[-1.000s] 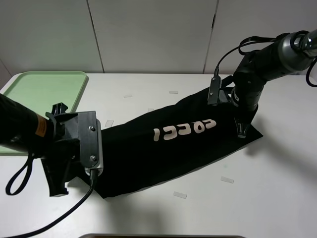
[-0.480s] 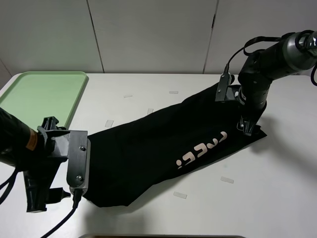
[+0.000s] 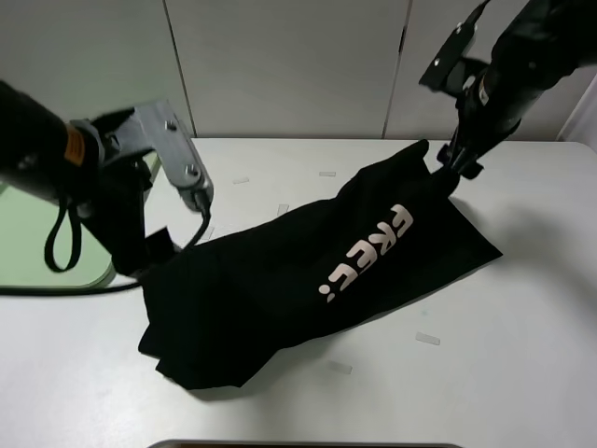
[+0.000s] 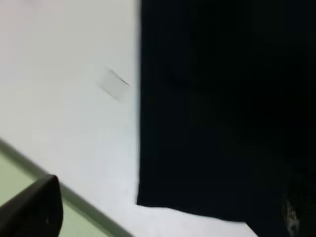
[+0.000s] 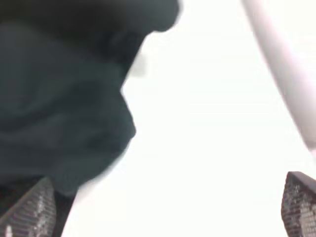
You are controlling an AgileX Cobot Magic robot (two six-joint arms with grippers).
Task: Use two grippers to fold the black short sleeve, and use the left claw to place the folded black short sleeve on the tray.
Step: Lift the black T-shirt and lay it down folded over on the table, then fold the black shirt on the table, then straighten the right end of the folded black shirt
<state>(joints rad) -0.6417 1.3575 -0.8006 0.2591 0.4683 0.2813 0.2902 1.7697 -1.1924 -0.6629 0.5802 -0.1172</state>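
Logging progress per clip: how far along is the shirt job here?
Done: the black short sleeve lies folded into a long band on the table, lettering up. In hand: nothing; left gripper and right gripper both stand open at its ends. Left: probably another fold, then the left gripper carrying it to the tray, where no shirt lies yet.

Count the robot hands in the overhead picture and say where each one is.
2. The left hand is at the black short sleeve's left end, beside the tray; the right hand is by its far right corner. Neither is hidden.
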